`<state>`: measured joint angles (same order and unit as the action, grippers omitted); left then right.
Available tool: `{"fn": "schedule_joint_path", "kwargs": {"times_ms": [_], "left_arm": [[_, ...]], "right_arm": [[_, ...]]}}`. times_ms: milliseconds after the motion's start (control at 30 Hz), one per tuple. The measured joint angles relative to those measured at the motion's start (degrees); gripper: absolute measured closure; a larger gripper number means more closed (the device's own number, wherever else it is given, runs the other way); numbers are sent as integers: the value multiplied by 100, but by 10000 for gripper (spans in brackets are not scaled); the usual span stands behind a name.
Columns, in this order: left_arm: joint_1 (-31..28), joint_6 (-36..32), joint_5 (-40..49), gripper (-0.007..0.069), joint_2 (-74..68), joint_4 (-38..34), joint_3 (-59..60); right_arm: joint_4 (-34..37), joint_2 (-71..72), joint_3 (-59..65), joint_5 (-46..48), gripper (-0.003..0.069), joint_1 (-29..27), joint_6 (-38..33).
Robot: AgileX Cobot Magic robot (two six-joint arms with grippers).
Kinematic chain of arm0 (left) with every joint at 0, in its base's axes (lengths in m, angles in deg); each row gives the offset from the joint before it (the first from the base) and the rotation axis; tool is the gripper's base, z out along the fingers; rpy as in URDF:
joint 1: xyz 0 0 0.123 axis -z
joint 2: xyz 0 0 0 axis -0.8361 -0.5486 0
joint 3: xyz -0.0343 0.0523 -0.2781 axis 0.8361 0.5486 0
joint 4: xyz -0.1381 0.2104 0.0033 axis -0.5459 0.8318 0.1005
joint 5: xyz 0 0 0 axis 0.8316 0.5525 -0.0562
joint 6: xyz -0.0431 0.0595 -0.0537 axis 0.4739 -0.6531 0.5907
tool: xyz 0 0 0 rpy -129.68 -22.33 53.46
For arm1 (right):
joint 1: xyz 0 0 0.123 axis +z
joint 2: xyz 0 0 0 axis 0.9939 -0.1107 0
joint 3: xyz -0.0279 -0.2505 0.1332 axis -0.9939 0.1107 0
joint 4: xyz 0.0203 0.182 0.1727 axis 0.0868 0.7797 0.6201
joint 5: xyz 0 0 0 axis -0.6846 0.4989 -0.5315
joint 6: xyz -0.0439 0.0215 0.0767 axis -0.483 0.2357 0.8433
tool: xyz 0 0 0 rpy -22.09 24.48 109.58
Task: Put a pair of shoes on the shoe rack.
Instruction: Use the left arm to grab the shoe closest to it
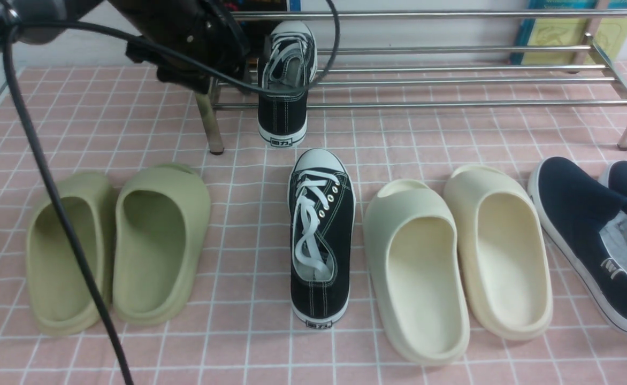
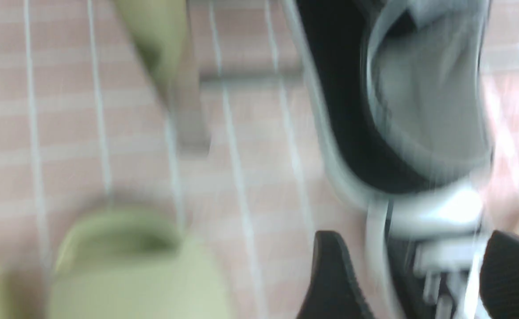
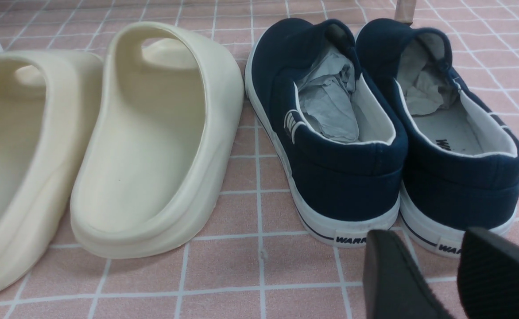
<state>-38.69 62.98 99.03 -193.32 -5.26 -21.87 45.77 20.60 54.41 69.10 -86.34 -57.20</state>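
Note:
One black canvas sneaker with white laces lies on the chrome shoe rack near its left end, toe to the back, heel tipped down over the front bar. My left gripper is open, in its wrist view one finger on each side of the floor sneaker's laced front; bare floor shows between one finger and the sole. That view is blurred. In the front view the left arm hides the fingers. The other sneaker stands on the floor in the middle. My right gripper is open and empty, low on the heel side of the navy shoes.
Two green slides lie left of the floor sneaker. Two cream slides lie to its right. Two navy slip-ons lie furthest right. A black cable hangs across the left side. The rack's left front leg stands beside the placed sneaker.

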Motion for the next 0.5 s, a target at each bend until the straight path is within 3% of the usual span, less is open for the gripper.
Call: {"fn": "schedule_joint_path", "kwargs": {"times_ms": [100, 167, 367, 500], "left_arm": [[176, -367, 1068, 179, 74, 98, 0], [394, -437, 1291, 181, 74, 202, 26], [1253, -210, 1315, 183, 317, 390, 923], [1516, 122, 1003, 183, 470, 390, 1640]], "right_arm": [[0, 0, 0, 0, 419, 0, 0], [0, 0, 0, 0, 419, 0, 0], [0, 0, 0, 0, 419, 0, 0], [0, 0, 0, 0, 419, 0, 0]]}}
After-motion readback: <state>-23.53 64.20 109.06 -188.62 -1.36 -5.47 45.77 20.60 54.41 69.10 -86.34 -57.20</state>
